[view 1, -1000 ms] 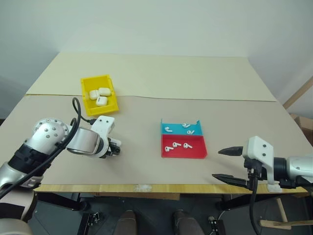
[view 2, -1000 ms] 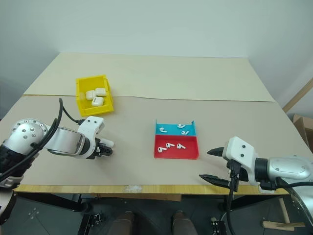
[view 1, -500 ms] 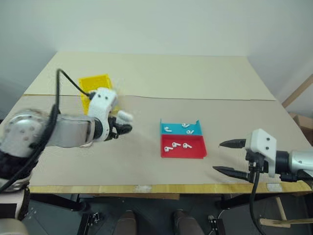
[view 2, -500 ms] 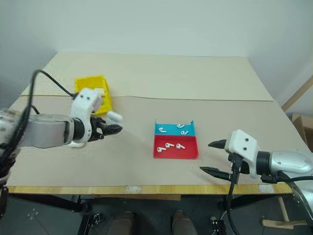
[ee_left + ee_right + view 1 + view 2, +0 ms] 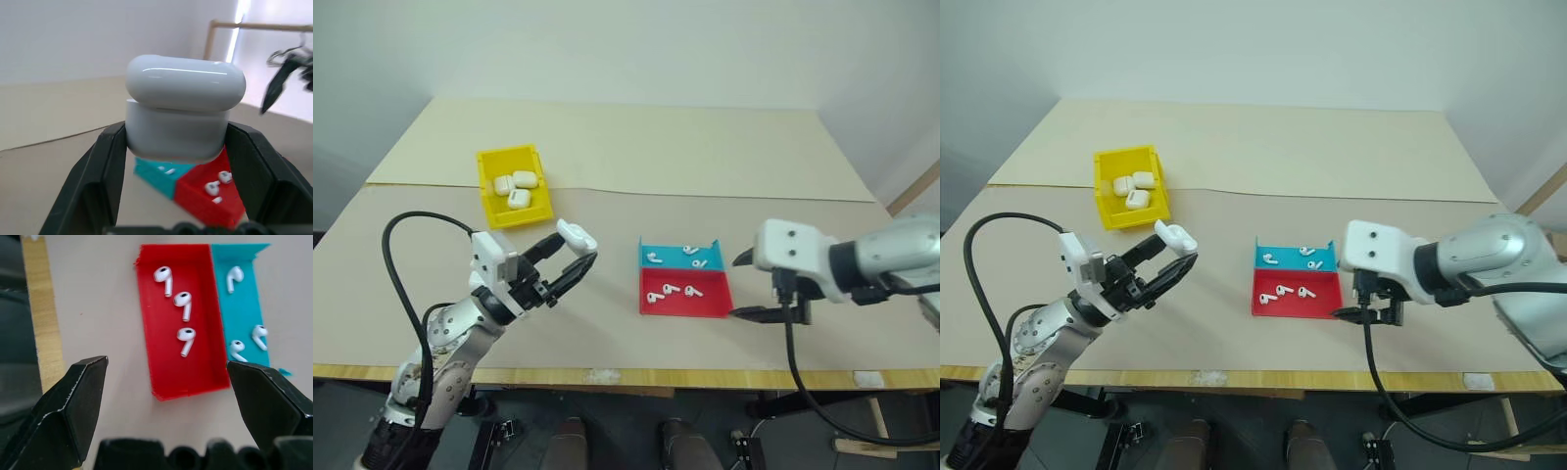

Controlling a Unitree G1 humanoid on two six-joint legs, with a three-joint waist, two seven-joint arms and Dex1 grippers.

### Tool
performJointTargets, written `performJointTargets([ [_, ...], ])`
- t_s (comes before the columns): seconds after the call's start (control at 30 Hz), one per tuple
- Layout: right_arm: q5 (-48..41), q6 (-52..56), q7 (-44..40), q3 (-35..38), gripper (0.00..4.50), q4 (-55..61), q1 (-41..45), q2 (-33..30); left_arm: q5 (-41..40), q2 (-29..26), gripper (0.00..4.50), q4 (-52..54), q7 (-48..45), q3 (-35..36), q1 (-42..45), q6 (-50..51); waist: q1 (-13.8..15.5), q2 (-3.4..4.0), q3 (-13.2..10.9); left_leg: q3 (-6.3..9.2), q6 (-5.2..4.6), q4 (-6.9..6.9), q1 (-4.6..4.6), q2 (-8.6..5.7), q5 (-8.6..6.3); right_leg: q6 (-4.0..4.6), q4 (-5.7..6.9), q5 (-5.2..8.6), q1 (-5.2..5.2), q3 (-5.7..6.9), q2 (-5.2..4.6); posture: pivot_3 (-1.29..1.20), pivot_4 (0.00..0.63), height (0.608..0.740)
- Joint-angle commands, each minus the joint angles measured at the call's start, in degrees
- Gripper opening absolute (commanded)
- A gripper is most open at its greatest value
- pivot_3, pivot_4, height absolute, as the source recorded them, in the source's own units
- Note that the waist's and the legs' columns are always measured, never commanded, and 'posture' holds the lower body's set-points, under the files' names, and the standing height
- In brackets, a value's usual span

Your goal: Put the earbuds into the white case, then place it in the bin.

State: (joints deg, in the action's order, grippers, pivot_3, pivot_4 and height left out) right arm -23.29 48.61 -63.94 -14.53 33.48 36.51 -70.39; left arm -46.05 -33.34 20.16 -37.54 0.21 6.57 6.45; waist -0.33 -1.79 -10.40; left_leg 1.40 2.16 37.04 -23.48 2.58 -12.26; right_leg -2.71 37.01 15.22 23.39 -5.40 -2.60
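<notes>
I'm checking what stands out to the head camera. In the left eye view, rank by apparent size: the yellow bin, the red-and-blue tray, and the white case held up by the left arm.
1. The tray
2. The bin, slightly smaller and farther away
3. The held case, smallest

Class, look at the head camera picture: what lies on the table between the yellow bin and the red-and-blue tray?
Nothing lies on it: in the left eye view the table between the yellow bin and the tray is bare. The left gripper holds a white case up near that stretch.

The white case (image 5: 185, 110) between my matt black plastic fingers (image 5: 100, 183) is smooth and glossy. The earbuds (image 5: 185, 304) shine too; my table (image 5: 705, 147) looks matt, paper-like.
</notes>
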Motion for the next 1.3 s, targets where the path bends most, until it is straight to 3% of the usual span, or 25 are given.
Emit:
performJointTargets([
  [0.03, 4.5, 2.5, -0.7, -5.7, 4.5, -0.3, 5.5, 2.5, 2.5, 2.9, 2.79, -3.1, -6.6, 1.7, 2.3, -5.5, -0.3, 0.0, 0.0, -0.01, -0.01, 0.02, 0.01, 0.0, 0.0, 0.0, 0.01, -0.01, -0.01, -0.01, 0.01, 0.0, 0.15, 0.74],
  [0.43, 16.5, 12.2, -2.6, -25.5, 4.5, -7.8, 22.7, 13.5, 3.5, 5.6, 2.79, -10.9, -28.3, 3.1, 0.9, -10.6, -0.9, 0.04, 0.0, 0.02, -0.07, 0.06, 0.15, 0.05, -0.02, 0.0, 0.07, -0.04, -0.08, 0.01, 0.09, 0.0, 0.15, 0.74],
  [0.53, 18.6, 12.0, -3.5, -28.3, 3.88, -9.5, 25.0, 15.1, 2.5, 6.9, 2.79, -12.2, -31.1, 4.0, 0.4, -11.4, -0.8, 0.04, 0.0, 0.02, -0.08, 0.07, 0.14, 0.05, -0.02, 0.0, 0.07, -0.04, -0.08, 0.03, 0.07, 0.0, 0.15, 0.74],
  [0.67, 20.8, 12.8, -3.8, -31.0, 2.54, -12.4, 27.9, 18.7, 1.8, 9.0, 2.79, -13.5, -34.3, 5.6, 0.0, -12.9, -0.9, 0.05, 0.0, 0.02, -0.08, 0.08, 0.19, 0.07, -0.02, 0.02, 0.11, -0.06, -0.09, 0.03, 0.1, 0.0, 0.15, 0.74],
  [1.3, 26.7, 12.0, -3.3, -35.0, 2.54, -24.0, 27.2, 25.8, 2.8, 10.3, 2.79, -8.1, -35.9, 7.4, -4.0, -13.4, -1.3, 0.07, 0.0, 0.05, -0.1, 0.08, 0.2, 0.09, -0.03, 0.05, 0.17, -0.07, -0.09, 0.06, 0.11, 0.0, 0.15, 0.74],
])
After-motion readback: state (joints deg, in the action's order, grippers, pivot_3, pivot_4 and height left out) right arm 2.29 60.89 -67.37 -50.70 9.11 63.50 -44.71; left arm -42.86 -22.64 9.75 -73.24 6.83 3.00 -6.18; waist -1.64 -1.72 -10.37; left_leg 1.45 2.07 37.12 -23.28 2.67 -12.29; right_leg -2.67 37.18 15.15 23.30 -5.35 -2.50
